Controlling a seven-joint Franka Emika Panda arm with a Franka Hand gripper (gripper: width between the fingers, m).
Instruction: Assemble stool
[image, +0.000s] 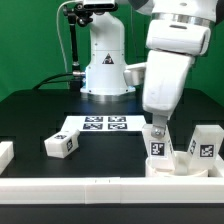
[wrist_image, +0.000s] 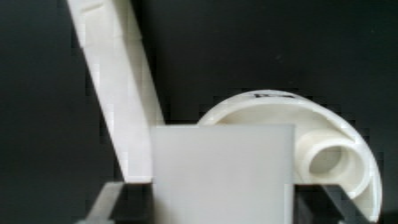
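Observation:
My gripper (image: 157, 128) is shut on a white blocky leg (image: 157, 143) with a tag and holds it upright in the low round seat (image: 186, 165) at the exterior view's front right. In the wrist view the leg (wrist_image: 221, 165) sits between the dark fingers (wrist_image: 327, 202), and the seat (wrist_image: 285, 112) with a round socket lies just beyond it. A second leg (image: 205, 146) stands at the seat's right side; I cannot tell whether it is fixed in. A third leg (image: 62, 145) lies loose on the table at the left.
The marker board (image: 100, 125) lies mid-table in front of the arm's base (image: 105, 70). A long white border bar (image: 100, 190) runs along the front edge, against the seat, and also shows in the wrist view (wrist_image: 111, 80). A short bar piece (image: 5, 152) lies far left.

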